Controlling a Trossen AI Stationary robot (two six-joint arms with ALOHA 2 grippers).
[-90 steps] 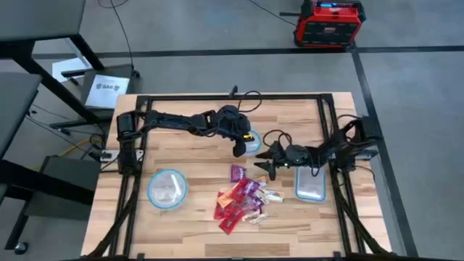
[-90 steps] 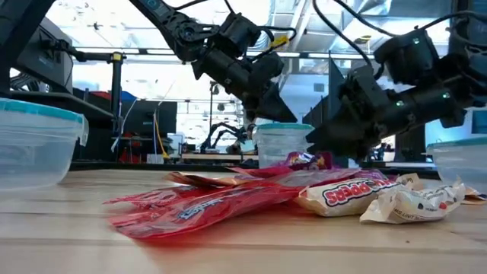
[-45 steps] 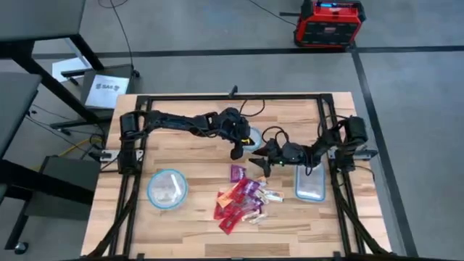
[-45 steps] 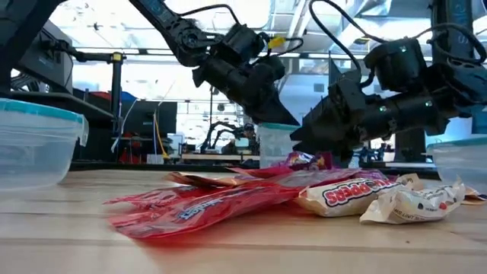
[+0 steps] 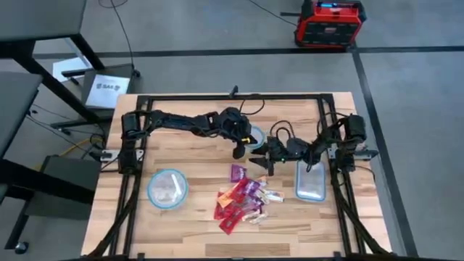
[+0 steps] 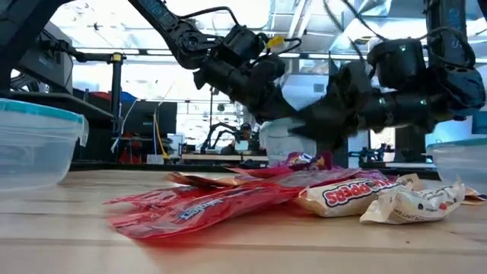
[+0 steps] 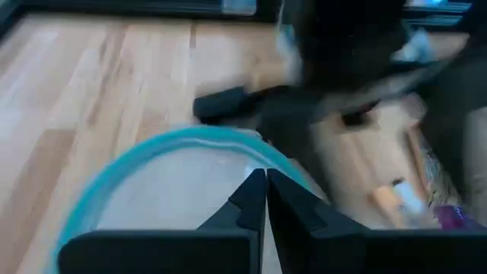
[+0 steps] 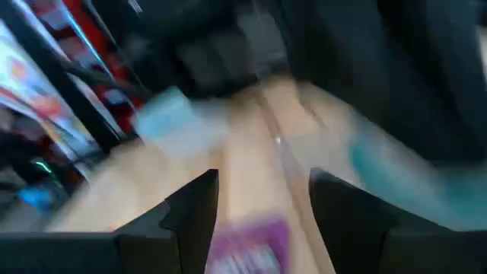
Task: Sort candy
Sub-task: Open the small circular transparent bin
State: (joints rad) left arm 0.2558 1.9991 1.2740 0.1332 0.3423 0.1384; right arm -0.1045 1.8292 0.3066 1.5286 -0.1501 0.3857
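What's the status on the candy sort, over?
Left end effector shut, empty, over the far bowl. Right end effector open, empty, beside it. Candy pile unsorted on table. Arms crowd each other.
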